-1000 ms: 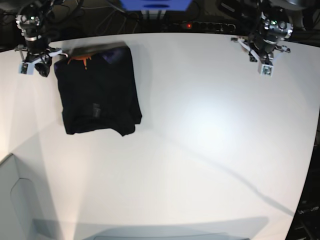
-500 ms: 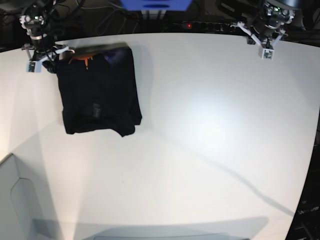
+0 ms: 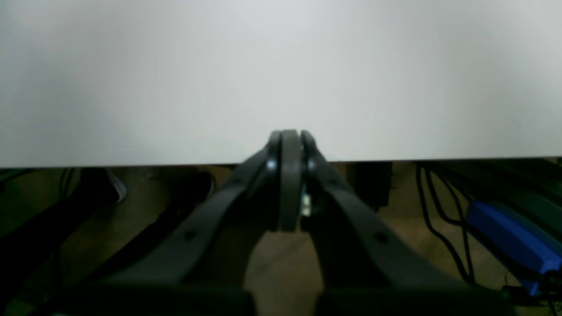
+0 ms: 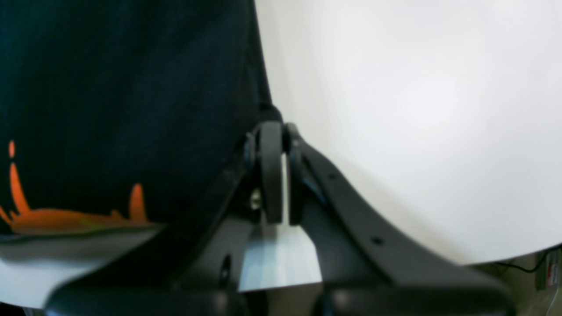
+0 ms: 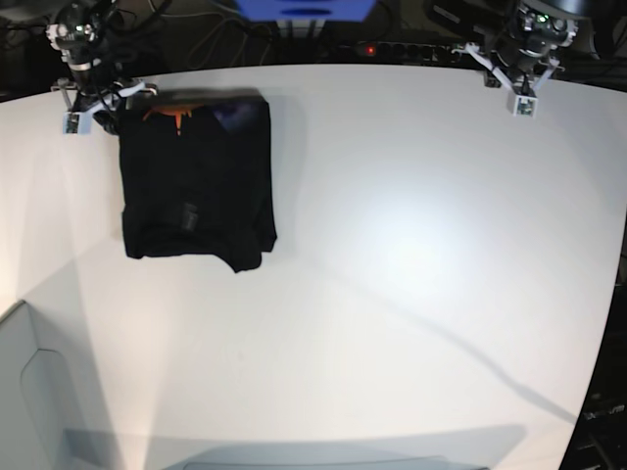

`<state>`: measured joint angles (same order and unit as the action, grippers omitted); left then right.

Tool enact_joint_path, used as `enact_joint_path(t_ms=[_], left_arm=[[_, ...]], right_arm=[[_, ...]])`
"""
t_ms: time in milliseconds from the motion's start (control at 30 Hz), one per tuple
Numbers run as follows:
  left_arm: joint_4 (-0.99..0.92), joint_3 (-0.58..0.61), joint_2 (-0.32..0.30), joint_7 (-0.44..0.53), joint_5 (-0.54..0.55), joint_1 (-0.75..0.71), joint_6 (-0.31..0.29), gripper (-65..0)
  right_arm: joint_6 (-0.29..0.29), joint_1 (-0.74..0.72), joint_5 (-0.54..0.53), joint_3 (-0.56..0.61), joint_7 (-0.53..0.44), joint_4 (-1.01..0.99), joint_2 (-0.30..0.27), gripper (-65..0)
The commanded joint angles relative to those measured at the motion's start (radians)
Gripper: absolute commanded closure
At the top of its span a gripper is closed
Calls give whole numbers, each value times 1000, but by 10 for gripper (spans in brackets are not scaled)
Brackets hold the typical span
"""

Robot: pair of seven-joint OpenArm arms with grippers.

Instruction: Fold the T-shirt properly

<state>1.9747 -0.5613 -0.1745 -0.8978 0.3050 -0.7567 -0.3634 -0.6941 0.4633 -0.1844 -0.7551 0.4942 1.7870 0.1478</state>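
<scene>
The black T-shirt (image 5: pixel 196 181) lies folded into a rectangle at the table's back left, its collar end with the orange mark (image 5: pixel 167 116) towards the rear. In the right wrist view the T-shirt (image 4: pixel 131 87) fills the left half and the orange mark (image 4: pixel 66 217) is low on the left. My right gripper (image 4: pixel 274 129) is shut, with its tips pinching the cloth's edge; in the base view it (image 5: pixel 106 103) sits at the shirt's back left corner. My left gripper (image 3: pixel 287 138) is shut and empty over the table's rear edge, far right in the base view (image 5: pixel 517 78).
The white table (image 5: pixel 411 255) spreads wide to the right of and in front of the shirt. Behind its rear edge are cables, a power strip (image 5: pixel 411 49) and a blue box (image 5: pixel 304 10). A grey panel (image 5: pixel 29 392) stands at the front left corner.
My right gripper moved back and to the right, and the shirt's collar end shifted with it. My left arm pulled back to the rear edge within the first half second, then stayed.
</scene>
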Motion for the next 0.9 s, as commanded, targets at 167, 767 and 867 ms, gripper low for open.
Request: enact_joint_path(t_ms=[167, 767, 867], left_arm=[[35, -9, -6, 9, 13, -93, 4, 0], [-154, 34, 91, 27, 6, -257, 14, 0], [-340, 83, 91, 162, 6, -198, 14, 0]], right_arm=[[-4, 19, -14, -109, -18, 119, 9, 0], [-4, 449, -7, 35, 171, 167, 9, 0], [-4, 432, -7, 119, 162, 55, -6, 0]])
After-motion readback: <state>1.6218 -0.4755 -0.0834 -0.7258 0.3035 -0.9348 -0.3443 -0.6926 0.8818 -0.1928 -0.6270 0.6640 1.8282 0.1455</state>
